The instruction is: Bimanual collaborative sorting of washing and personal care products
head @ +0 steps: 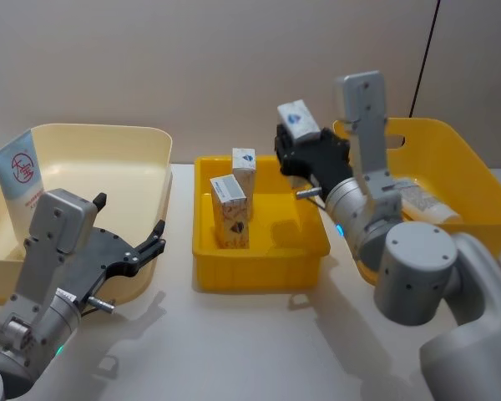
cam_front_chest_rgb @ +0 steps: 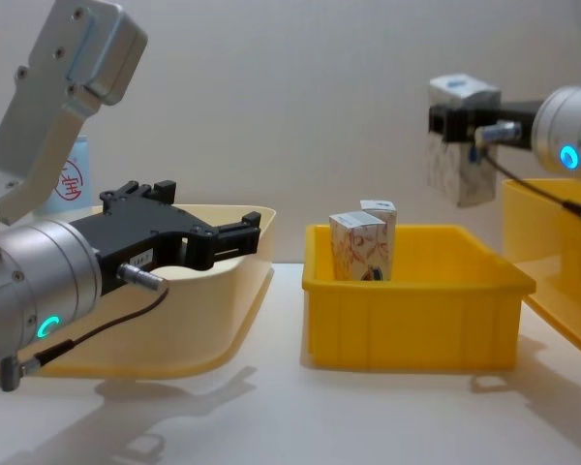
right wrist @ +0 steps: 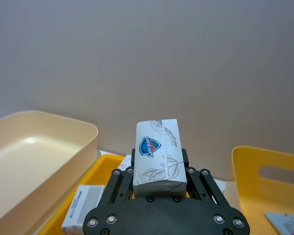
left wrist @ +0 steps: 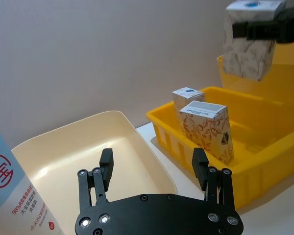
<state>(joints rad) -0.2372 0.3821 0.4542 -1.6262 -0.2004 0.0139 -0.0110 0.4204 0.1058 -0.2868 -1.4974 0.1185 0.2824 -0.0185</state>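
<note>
A white carton (head: 299, 119) is clamped in the right gripper (head: 303, 142), raised above the small yellow bin (head: 259, 251); the left gripper (head: 134, 234) is held apart over the cream bin (head: 142, 142); a white counter (head: 259, 342) is backed by a plain wall (head: 192, 58).

Three bins stand in a row on the tabletop (head: 259, 351): a wide bin (head: 142, 150) to the left, a low tray (head: 267, 259) in the middle, a deep bin (head: 459, 159) to the right. A squeeze tube (head: 21, 180) leans upright at the wide bin's left side. Two cartons (head: 231, 210) stand upright in the tray's left half, one behind the other. A flat packet (head: 426, 205) lies in the deep bin. The left pincer (head: 142, 244) hovers at the wide bin's near right rim. The right pincer (head: 305, 150) holds a third carton (head: 299, 119) up above the tray's far right corner.
</note>
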